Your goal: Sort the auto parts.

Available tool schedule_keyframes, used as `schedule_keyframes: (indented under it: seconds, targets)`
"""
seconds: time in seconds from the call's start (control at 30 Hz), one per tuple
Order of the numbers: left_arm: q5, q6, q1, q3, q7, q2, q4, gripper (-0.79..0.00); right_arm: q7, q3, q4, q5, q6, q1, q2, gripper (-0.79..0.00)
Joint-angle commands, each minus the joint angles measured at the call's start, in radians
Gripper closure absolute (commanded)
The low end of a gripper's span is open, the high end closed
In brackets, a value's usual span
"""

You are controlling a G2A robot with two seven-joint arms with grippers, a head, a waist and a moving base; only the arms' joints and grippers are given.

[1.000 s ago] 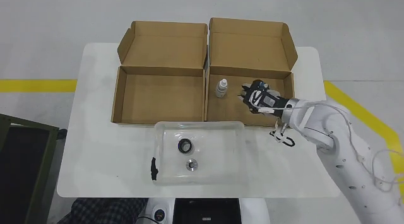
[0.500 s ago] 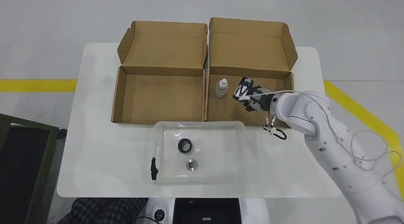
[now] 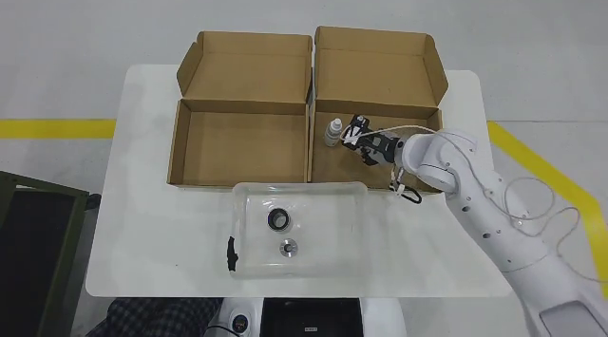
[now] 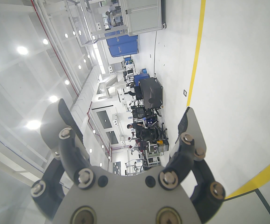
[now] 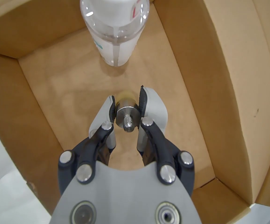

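Top view, white table (image 3: 152, 204) taken as the dial. Two open brown cardboard boxes sit side by side at 12 o'clock, the left cardboard box (image 3: 242, 147) and the right cardboard box (image 3: 332, 161). A clear plastic tray (image 3: 299, 187) lies at 6. The right gripper (image 3: 359, 133) is inside the right box, fingers nearly closed and pinching a small silver metal stud with a threaded stem (image 5: 125, 115), held low over the box floor (image 5: 79, 82). I cannot tell whether it touches the floor. At 9 o'clock of the gripper, near but apart, a clear plastic bottle with a white cap (image 3: 332, 132) stands upright by the box's 9 o'clock wall. The left gripper (image 4: 125, 108) is spread wide, holding nothing, aimed off into the room. Progress, as I judge it: the bottle is placed and the stud is about to be dropped. In the tray a black ring (image 3: 278, 218) and a round silver part (image 3: 287, 248) wait, with a black strip (image 3: 230, 254) at its 8 o'clock edge. Roughly halfway.
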Motion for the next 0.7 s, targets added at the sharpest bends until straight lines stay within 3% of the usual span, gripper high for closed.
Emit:
schedule_keyframes:
  seconds: [0.0,0.07,0.1,0.17,0.23,0.3,0.67]
  targets:
    - [0.0,0.0,0.0,0.0,0.0,0.0,0.0,-0.785,-0.001,-0.011,0.018,0.001,0.002,0.01,-0.005,-0.065]
    - [0.0,0.0,0.0,0.0,0.0,0.0,0.0,-0.785,-0.004,-0.021,0.032,0.003,0.005,0.016,-0.01,-0.099]
    - [0.0,0.0,0.0,0.0,0.0,0.0,0.0,-0.785,-0.004,-0.024,0.037,0.003,0.007,0.02,-0.012,-0.16]
    - [0.0,0.0,0.0,0.0,0.0,0.0,0.0,-0.785,-0.006,-0.029,0.045,0.005,0.009,0.025,-0.016,-0.363]
    - [0.0,0.0,0.0,0.0,0.0,0.0,0.0,-0.785,-0.01,-0.031,0.049,0.008,0.012,0.028,-0.019,-0.643]
    - [0.0,0.0,0.0,0.0,0.0,0.0,0.0,-0.785,-0.015,-0.029,0.044,0.011,0.014,0.027,-0.02,-0.748]
    - [0.0,0.0,0.0,0.0,0.0,0.0,0.0,-0.785,-0.059,0.086,-0.1,0.028,0.017,-0.069,0.008,-0.785]
